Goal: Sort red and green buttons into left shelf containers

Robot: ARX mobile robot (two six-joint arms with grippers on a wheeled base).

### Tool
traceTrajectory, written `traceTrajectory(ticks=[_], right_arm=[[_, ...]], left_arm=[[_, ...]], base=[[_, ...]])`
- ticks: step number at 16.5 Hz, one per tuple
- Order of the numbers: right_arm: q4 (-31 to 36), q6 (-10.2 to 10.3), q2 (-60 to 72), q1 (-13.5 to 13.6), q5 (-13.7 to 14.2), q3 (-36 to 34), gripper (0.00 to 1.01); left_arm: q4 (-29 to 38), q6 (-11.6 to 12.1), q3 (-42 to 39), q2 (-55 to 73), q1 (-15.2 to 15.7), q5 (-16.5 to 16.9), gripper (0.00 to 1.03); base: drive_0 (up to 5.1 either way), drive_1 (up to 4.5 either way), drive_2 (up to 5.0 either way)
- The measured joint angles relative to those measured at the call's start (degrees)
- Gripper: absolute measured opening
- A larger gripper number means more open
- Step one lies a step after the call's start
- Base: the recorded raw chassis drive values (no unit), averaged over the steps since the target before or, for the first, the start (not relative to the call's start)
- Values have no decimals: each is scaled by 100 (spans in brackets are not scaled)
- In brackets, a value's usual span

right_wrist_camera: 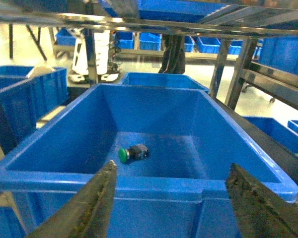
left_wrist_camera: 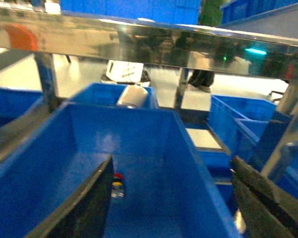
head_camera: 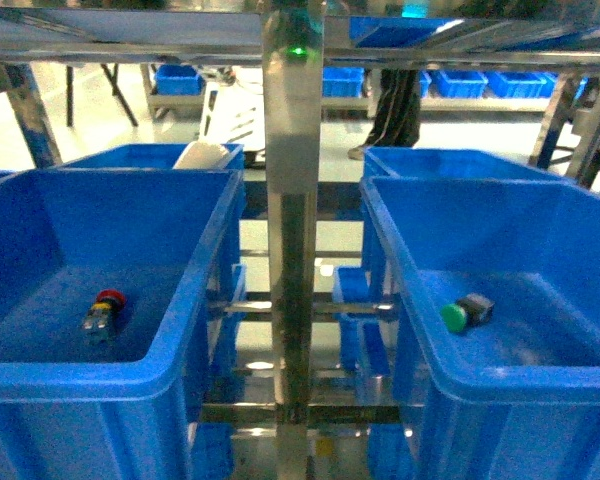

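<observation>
One red button (head_camera: 105,309) is seen lying on its side on the floor of the left blue bin (head_camera: 80,375), and one green button (head_camera: 465,313) is seen lying on its side on the floor of the right blue bin (head_camera: 500,375), cap turned toward the camera. The two bins are divided by a steel shelf post (head_camera: 292,250) bearing a small green light. The buttons are thus held in separate containers, one colour to each, so the sorting may be judged done or nearly so, though whether these are the intended bins cannot be told from the views.

Two buttons and two front bins are counted; further blue bins are visible behind on the same shelf and across the floor. A white object (head_camera: 202,154) is propped in the bin behind the left one.

The left gripper (left_wrist_camera: 174,198) is poised above the left bin with jaws spread wide and nothing between them. The right gripper (right_wrist_camera: 176,203) is held before the right bin's near rim, likewise released and empty. Neither button is touched.
</observation>
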Motion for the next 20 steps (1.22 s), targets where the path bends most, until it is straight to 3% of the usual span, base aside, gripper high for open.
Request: traceTrajectory(ticks=[1, 2, 5, 7, 8, 9, 17, 20], right_arm=[[94, 70, 0, 431, 306, 0, 55], [229, 116, 0, 562, 354, 0, 44], [407, 170, 0, 505, 463, 4, 3], [459, 175, 4, 505, 466, 17, 2], [481, 173, 7, 505, 463, 20, 2], [481, 175, 9, 505, 466, 28, 2], [520, 175, 74, 505, 463, 109, 2], [520, 175, 74, 505, 468, 109, 2]], left_arm=[[133, 219, -184, -175, 208, 149, 56], [133, 352, -278, -313, 367, 348, 45], [17, 498, -710, -802, 850, 848, 3], [-83, 505, -848, -1078, 1130, 1165, 1], [-155, 509, -946, -1239, 1604, 1652, 1], [-201, 507, -999, -1311, 1755, 1635, 1], [-472, 518, -1353, -2017, 1698, 1762, 1], [-1484, 520, -1353, -2883, 1703, 1711, 1]], base=[[31, 31, 31], [0, 0, 0], [0, 0, 0], [0, 0, 0], [0, 0, 0], [0, 0, 0], [0, 0, 0], [0, 0, 0]])
